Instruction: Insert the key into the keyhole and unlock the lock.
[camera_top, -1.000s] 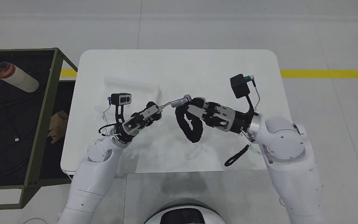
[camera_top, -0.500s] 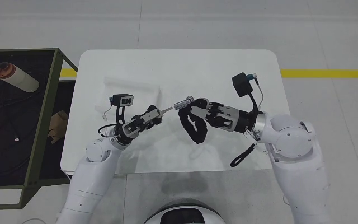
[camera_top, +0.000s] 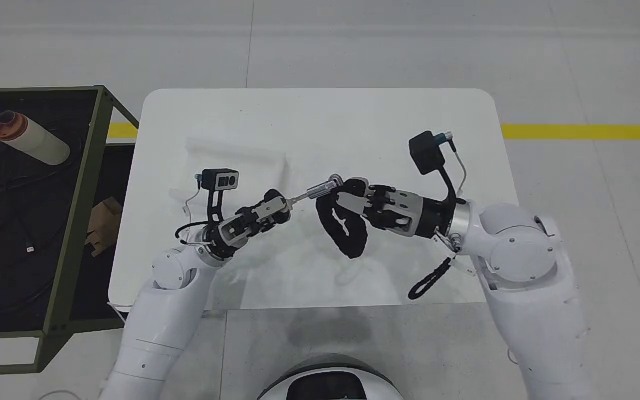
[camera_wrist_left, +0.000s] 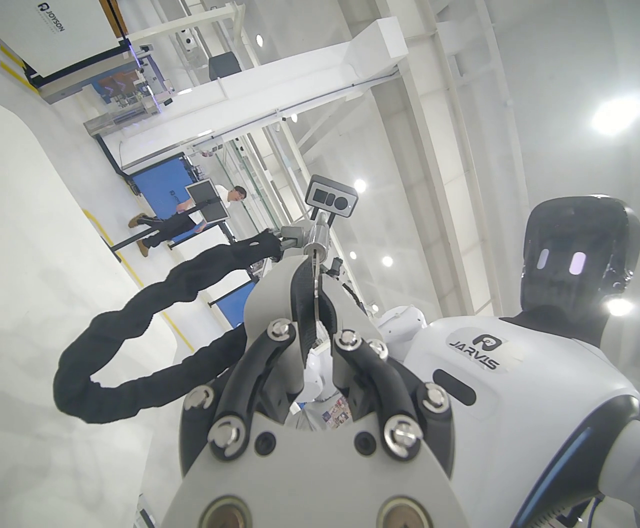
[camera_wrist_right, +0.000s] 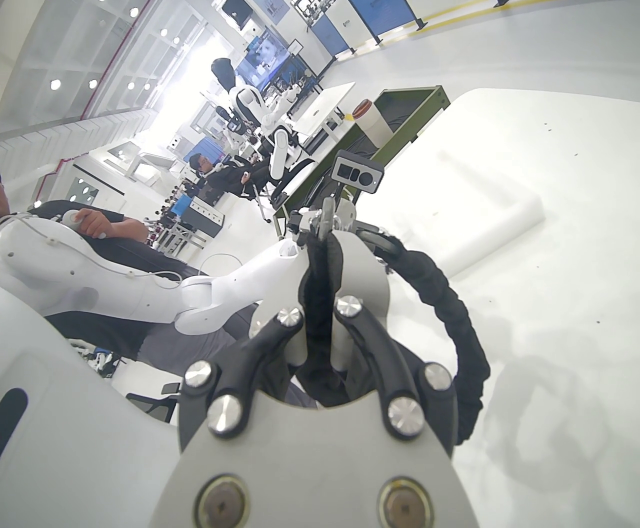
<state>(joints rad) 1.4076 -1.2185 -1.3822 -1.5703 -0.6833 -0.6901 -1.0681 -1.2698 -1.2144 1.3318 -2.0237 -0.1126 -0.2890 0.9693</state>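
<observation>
Left gripper (camera_top: 283, 204): fingers pressed together on the key, held above the table (camera_top: 400, 120) left of centre and aimed right at the lock.
Key (camera_wrist_left: 315, 286): thin metal blade, seen edge-on between the left fingers (camera_wrist_left: 300, 285); its tip meets the end face of the lock head.
Right gripper (camera_top: 341, 193): closed around the black sleeved cable just behind the lock head, holding the head up off the table, right of the key.
Lock head (camera_top: 322, 184): small metal cylinder between the two grippers, its keyhole end turned left toward the key.
Cable (camera_top: 340, 235): black loop hanging from the head to the near side; in the left wrist view both of its ends run up to the head.
Done, as judged: key grasped, lock grasped and lifted, the two brought into line, and the tip at or just inside the keyhole.
Uncertain: how deep the blade sits cannot be told.
Left to do, as judged: seat the key fully if it is not, turn it, and free the cable end. The loop looks unbroken, so the lock appears not yet opened.
</observation>
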